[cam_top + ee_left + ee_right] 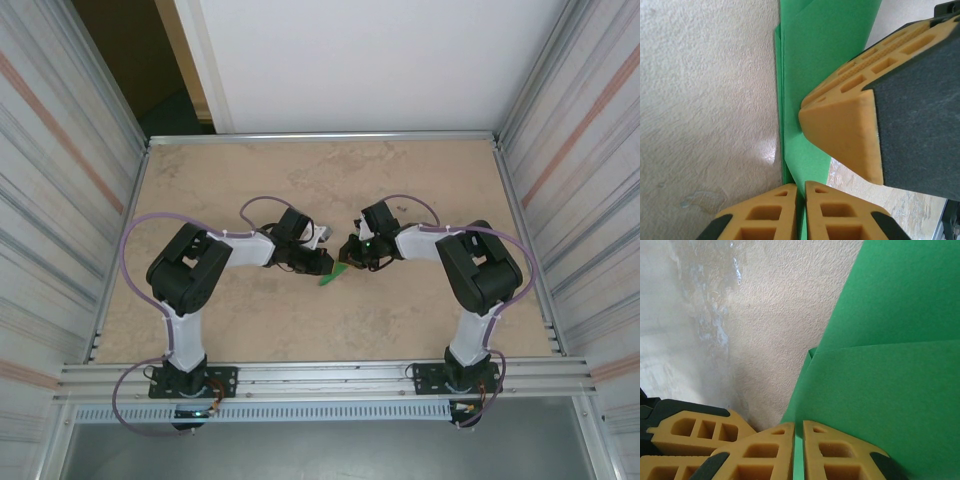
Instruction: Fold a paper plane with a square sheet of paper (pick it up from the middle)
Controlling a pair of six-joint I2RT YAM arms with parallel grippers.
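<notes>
Overhead, we saw both arms meeting mid-surface [250, 320], folded green paper [333, 273] between left end effector [322, 264] and right end effector [352, 254].

Left wrist: we noted left end effector [800, 210] nearly closed, pinching green paper [825, 50] edge; right end effector's finger [840, 135] over paper just beyond.

Right wrist: right end effector [798, 450] likewise nearly closed, gripping layered green paper [890, 390]; surface [765, 315] behind.
</notes>
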